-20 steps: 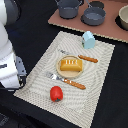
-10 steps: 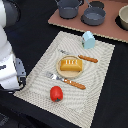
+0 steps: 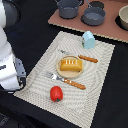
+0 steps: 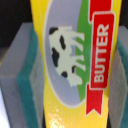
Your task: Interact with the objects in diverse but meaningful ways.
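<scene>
On the desk (image 3: 30, 35), the mat (image 3: 102, 70) is lying with open strips along its edges. The plate (image 3: 61, 73) with the bread (image 3: 70, 65) is blocking the middle, hemmed by the fork (image 3: 67, 80) and knife (image 3: 82, 57). The tomato (image 3: 56, 93) is sitting apart near one edge, the carton (image 3: 88, 39) near the other. Pots (image 3: 93, 15) are crowding the tray (image 3: 60, 22) behind. In the wrist view, the butter (image 4: 75, 60) is filling nearly everything.

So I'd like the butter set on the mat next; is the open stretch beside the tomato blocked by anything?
Nothing visible blocks it. The butter packet fills the wrist view. In the exterior view, the mat lies bare between the tomato and the arm.
</scene>
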